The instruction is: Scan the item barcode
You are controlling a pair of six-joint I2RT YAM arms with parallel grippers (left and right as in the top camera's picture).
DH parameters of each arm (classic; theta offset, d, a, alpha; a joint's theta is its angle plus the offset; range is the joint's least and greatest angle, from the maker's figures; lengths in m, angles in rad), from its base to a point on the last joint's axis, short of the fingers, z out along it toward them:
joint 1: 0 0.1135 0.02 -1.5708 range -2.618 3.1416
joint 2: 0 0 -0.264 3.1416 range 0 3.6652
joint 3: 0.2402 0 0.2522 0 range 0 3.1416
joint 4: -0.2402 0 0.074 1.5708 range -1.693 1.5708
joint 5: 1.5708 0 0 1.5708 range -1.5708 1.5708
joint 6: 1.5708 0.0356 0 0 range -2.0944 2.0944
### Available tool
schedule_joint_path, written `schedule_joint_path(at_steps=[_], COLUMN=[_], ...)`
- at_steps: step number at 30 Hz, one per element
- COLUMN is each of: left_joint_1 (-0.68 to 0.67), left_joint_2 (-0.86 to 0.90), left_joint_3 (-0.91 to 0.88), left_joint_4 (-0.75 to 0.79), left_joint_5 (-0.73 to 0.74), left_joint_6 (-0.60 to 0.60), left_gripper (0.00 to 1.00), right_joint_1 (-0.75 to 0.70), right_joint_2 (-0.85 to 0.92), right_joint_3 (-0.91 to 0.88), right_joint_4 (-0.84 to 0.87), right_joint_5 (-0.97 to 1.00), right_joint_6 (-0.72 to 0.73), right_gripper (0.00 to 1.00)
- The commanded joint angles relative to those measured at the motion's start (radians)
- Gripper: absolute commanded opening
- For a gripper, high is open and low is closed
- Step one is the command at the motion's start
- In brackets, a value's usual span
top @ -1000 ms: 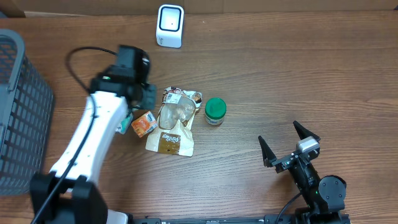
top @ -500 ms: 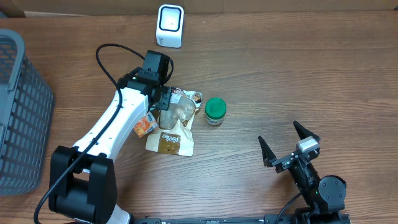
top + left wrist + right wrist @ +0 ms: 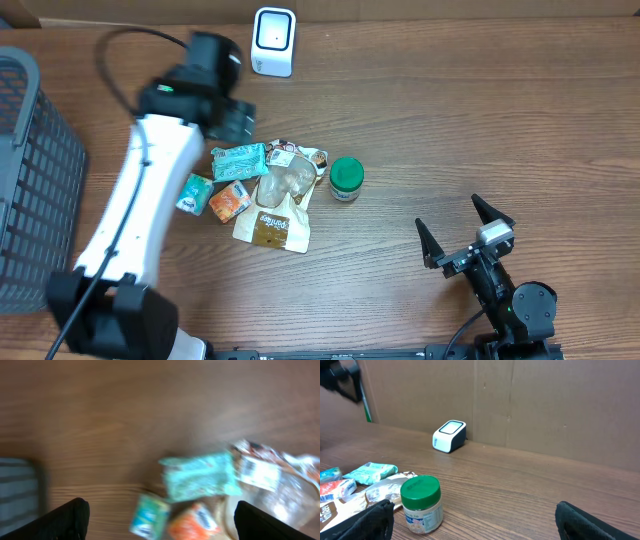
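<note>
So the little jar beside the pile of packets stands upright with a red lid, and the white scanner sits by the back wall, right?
Not quite: the lid is green, not red. The right wrist view shows the jar upright beside the pile of packets, with the white scanner by the back wall.

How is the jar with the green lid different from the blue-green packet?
The jar stands upright; the packet lies flat. The jar is round with a green lid; the packet is a flat rectangle in a soft wrapper. The jar sits to the right of the clear bag; the packet sits to its left. Both rest on the wooden table.
</note>
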Motion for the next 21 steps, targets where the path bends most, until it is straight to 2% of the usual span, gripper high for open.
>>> schedule_joint_path(at_steps=[1,6,10,12,21], left_joint_1=[0.127,0.318,0.472,0.511,0.619], left_joint_2=[-0.034,-0.031,-0.031,-0.031,-0.029], left_joint_3=[0.066,0.066,0.066,0.066,0.066], left_joint_4=[-0.014,-0.014,0.003,0.012,0.027], left_joint_5=[-0.014,0.007,0.048,0.063,0.092], left_joint_6=[0.068,0.073,0.161,0.201,0.217], left_gripper=[0.94,0.93,0.90,0.89,0.89], right_joint_1=[0.005,0.005,0.005,0.005,0.005], right_joint_2=[-0.009,-0.009,-0.009,-0.009,-0.009], right_joint_3=[-0.011,-0.011,-0.011,-0.011,-0.011], right_joint_4=[0.006,0.006,0.006,0.006,0.006], right_joint_5=[0.013,0.013,0.013,0.013,0.013], right_joint_6=[0.001,0.000,0.000,0.000,0.000], right_gripper=[1.00,1.00,1.00,1.00,1.00])
